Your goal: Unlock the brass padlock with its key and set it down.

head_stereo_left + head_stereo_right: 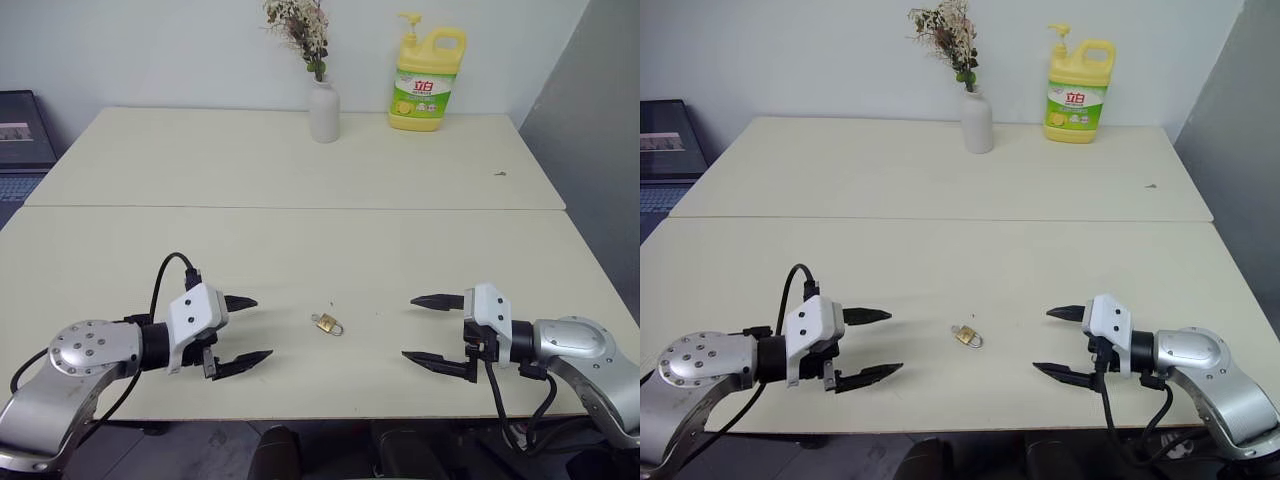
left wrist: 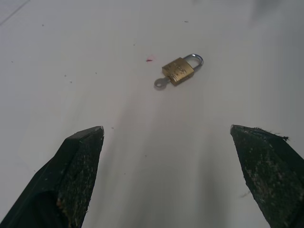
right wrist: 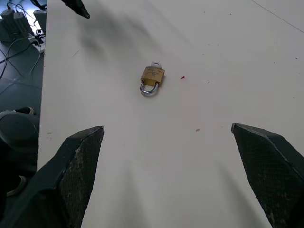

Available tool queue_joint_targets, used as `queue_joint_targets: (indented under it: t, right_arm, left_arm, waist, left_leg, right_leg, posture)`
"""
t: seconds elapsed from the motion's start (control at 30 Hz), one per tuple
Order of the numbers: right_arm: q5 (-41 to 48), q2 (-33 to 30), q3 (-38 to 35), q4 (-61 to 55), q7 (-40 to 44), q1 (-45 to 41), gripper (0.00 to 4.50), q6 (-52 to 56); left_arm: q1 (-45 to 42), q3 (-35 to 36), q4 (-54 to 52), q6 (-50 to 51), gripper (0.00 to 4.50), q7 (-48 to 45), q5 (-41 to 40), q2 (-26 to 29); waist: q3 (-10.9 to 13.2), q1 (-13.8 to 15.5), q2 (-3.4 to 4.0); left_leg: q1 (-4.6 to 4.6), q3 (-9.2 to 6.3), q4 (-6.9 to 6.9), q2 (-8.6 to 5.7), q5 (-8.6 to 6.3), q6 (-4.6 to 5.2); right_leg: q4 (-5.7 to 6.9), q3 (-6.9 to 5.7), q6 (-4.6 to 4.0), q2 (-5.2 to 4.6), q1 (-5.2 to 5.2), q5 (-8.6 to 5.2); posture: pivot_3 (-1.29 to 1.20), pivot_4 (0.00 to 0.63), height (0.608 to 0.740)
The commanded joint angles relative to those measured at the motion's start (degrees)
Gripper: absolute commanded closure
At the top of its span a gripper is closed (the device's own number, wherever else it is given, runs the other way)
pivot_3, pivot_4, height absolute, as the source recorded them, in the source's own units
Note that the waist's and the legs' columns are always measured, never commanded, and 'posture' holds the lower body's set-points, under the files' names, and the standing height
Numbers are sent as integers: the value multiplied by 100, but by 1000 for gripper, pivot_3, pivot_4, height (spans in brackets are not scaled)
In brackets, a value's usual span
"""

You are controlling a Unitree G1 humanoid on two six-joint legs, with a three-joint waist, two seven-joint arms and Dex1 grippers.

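Note:
The brass padlock (image 1: 325, 323) lies flat on the cream table (image 1: 300, 250), near its front edge and between my two grippers. Its small silver key (image 2: 160, 84) sticks out of the body's bottom, and the silver shackle (image 2: 194, 60) looks closed. My left gripper (image 1: 241, 334) hovers to the left of the padlock, open and pointing at it. On the padlock's other side my right gripper (image 1: 432, 331) also stands open and faces it. Both are apart from the padlock and hold nothing. The wrist views show the padlock (image 3: 152, 77) ahead of each pair of spread fingers.
A white vase with dried flowers (image 1: 322, 108) and a yellow detergent bottle (image 1: 427, 82) stand at the far side of the table. A seam (image 1: 300, 208) runs across the tabletop. A laptop (image 1: 22, 130) sits off the left edge.

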Motion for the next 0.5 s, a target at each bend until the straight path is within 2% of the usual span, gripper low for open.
queue_joint_targets:
  t: [0.03, 0.23, 0.37, 0.5]
  right_arm:
    - [-118, 79, -4, 23, 54, 57, 0, -241]
    - [-272, 281, 125, -71, -50, 199, 0, -318]
    - [-329, 564, 305, -229, -229, 115, 0, -270]
    - [-271, 867, 573, -489, -493, -333, 0, 188]
  left_arm:
    - [-86, 40, -22, -155, 16, 92, 96, -52]
    - [76, -5, -197, -345, 16, 245, 420, -90]
    - [-116, 73, 212, -709, 16, 98, 413, -154]
    - [-124, 386, 260, -290, 16, -799, -531, 171]
  waist:
    - [0, 1, 0]
    - [0, 2, 0]
    - [0, 3, 0]
    - [1, -20, -2]
  left_leg:
    - [0, 0, 0, 0, 0, 0]
    - [0, 1, 0, 0, 0, 0]
    - [1, -1, 0, 1, 0, 0]
    - [2, 0, 1, 1, 0, 0]
  right_leg:
    - [0, 0, 0, 0, 0, 0]
    - [1, 2, 0, 0, -1, 0]
    - [3, 0, 0, 1, -1, 0]
    - [4, 1, 0, 1, -1, 0]
  posture:
    - [0, 150, 740]
    - [0, 150, 740]
    - [0, 150, 740]
    - [0, 150, 740]
